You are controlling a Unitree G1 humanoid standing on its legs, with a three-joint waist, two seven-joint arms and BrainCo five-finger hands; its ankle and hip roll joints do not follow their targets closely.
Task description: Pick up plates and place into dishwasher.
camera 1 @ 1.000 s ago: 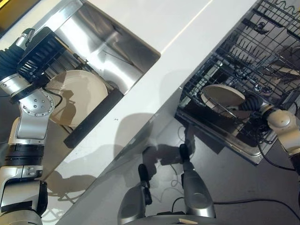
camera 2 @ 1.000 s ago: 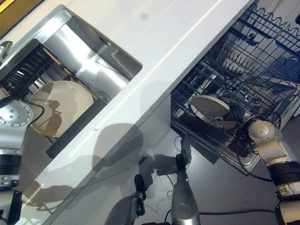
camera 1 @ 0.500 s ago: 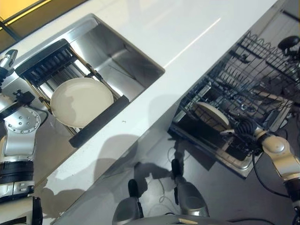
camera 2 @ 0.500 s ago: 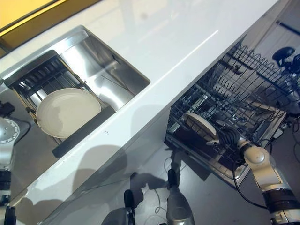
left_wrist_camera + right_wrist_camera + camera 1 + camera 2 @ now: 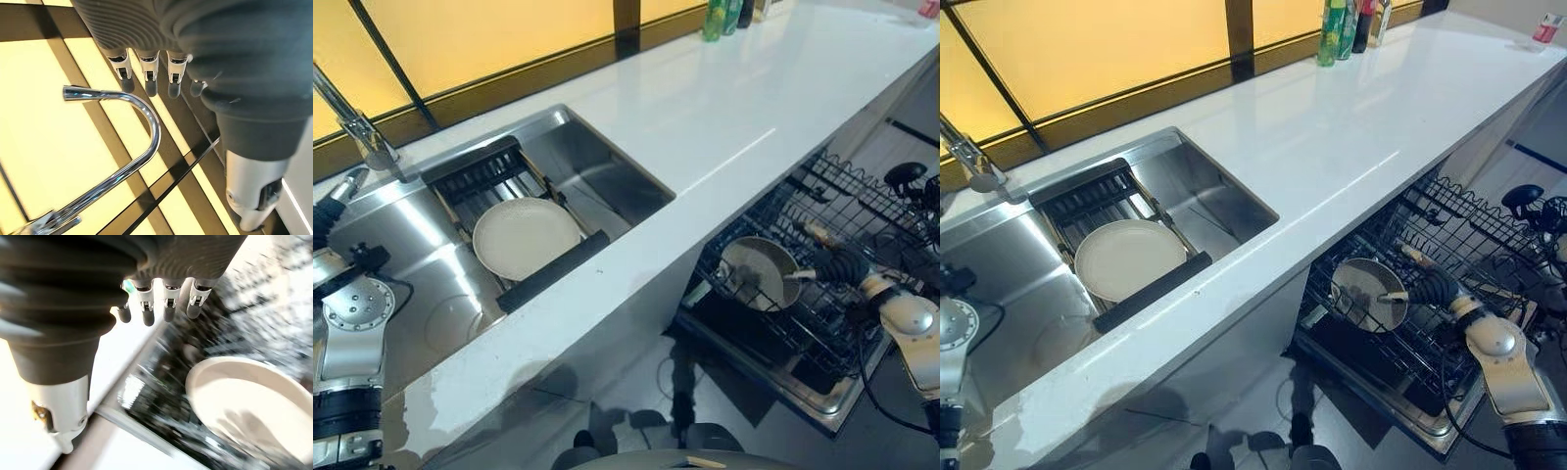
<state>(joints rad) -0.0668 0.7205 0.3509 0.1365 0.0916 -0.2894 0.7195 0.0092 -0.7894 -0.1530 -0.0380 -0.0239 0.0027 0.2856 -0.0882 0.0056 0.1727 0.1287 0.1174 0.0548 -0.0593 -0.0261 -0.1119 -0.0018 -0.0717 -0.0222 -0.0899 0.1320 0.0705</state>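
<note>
**One plate racked, one plate waiting in the sink**

The right hand (image 5: pixel 1435 286) reached over the pulled-out dishwasher rack (image 5: pixel 1449 245), just beside a cream plate (image 5: pixel 1363 293) that stood tilted among the wire tines. In the right wrist view its fingers (image 5: pixel 146 313) were extended and spread, with nothing between them and the thumb; the racked plate (image 5: pixel 249 406) lay apart from them. Judged from this, the plate had been let go and was propped by the tines alone, its lean being what the tine spacing allowed.

A second plate (image 5: pixel 526 236) lay face up on the slatted drainer (image 5: pixel 475 176) set across the steel sink (image 5: pixel 607 166), its near edge against the dark bar (image 5: pixel 553 271) at the drainer's front, which probably kept it from sliding off.

The left hand (image 5: pixel 151 73) was raised beside the curved chrome tap (image 5: pixel 142 112). Its fingers were straight and empty, touching nothing.

The white worktop (image 5: pixel 1332 137) separated sink and dishwasher, so each plate had to cross from one side to the other. A likely next step was a grasp of the sink plate; its flat lie suggested the rim would need to be lifted from below.
</note>
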